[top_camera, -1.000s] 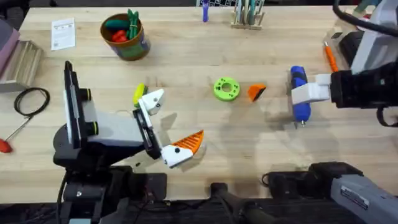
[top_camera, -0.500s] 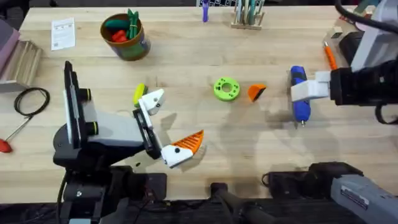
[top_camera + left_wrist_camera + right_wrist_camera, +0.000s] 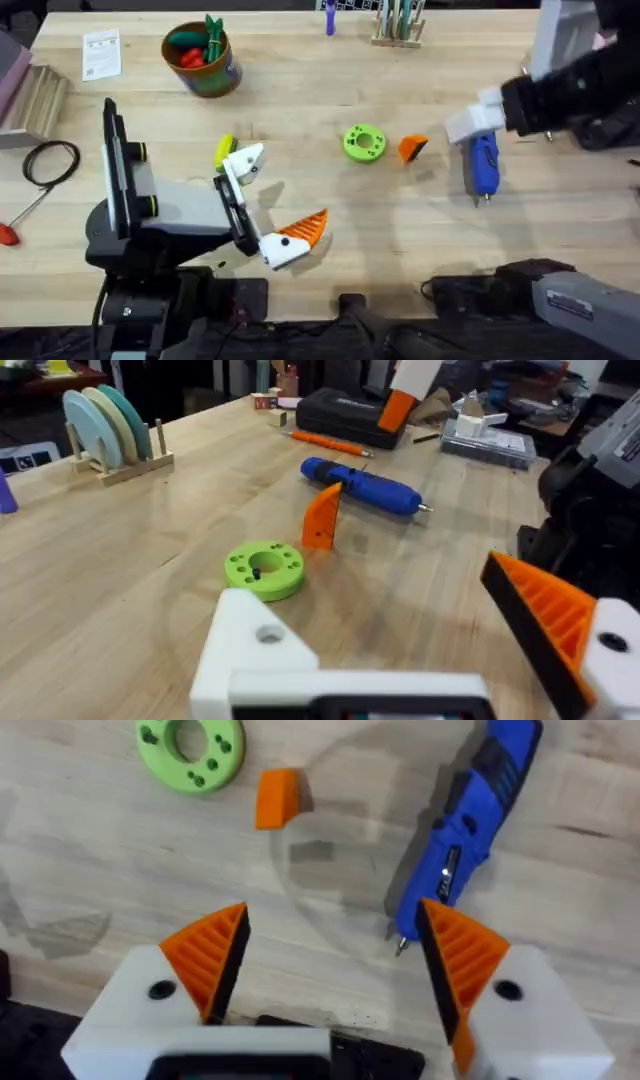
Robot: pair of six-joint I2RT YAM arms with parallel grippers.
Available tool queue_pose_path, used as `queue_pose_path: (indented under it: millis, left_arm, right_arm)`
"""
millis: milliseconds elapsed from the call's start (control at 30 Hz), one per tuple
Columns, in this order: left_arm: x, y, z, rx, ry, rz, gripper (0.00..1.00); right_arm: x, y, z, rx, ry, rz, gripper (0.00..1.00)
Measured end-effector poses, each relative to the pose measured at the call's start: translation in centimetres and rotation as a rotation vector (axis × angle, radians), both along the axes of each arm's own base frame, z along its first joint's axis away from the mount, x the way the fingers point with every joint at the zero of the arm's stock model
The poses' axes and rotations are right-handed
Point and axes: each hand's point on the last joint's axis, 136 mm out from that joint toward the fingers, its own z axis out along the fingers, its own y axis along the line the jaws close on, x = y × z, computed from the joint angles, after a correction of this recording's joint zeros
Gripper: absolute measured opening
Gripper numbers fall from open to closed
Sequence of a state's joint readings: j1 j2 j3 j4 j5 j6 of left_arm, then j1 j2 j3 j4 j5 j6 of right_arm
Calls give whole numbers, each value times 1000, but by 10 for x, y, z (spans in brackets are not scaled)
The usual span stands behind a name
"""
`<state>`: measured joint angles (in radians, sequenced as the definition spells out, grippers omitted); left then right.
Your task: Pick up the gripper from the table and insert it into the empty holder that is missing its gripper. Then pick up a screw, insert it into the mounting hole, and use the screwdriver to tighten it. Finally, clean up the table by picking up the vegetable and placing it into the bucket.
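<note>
The orange wedge-shaped gripper (image 3: 411,148) (image 3: 322,517) (image 3: 277,798) lies on the table (image 3: 330,90) right of a green disc (image 3: 364,142) (image 3: 264,568). The blue screwdriver (image 3: 483,160) (image 3: 362,485) (image 3: 470,830) lies just beyond it. My left gripper (image 3: 275,195) (image 3: 400,630) is open: one finger is the bare white holder (image 3: 243,158) (image 3: 260,650) with a visible hole, the other carries an orange tip (image 3: 305,230). My right gripper (image 3: 478,115) (image 3: 335,955) hangs open and empty above the screwdriver. The bucket (image 3: 205,60) stands far left, holding red and green vegetables.
A small yellow-green object (image 3: 223,150) lies beside the bare holder. A slim orange driver (image 3: 530,92) and a black case (image 3: 350,415) are at the far right. A disc rack (image 3: 398,25) stands at the back; a cable (image 3: 50,160) and a red-handled tool (image 3: 8,232) lie at the left edge.
My right arm has moved slightly back above the screwdriver, which stays on the table. The left arm, the orange gripper and the green disc have not moved.
</note>
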<state>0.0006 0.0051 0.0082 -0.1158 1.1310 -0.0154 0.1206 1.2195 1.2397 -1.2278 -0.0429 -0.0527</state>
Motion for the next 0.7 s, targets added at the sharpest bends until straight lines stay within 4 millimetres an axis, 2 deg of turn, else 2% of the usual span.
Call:
queue_pose_path:
  millis: [233,367,400,700]
  left_arm:
    - [0,0,0,0,0,0,985]
    - [0,0,0,0,0,-1,986]
    - [0,0,0,0,0,-2,986]
    - [0,0,0,0,0,-2,986]
  right_arm:
    - [20,28,0,-7,30,105,993]
    - [25,43,-13,-19,81,158,991]
    - [26,50,-23,-24,114,174,992]
    - [36,58,-39,-29,147,173,992]
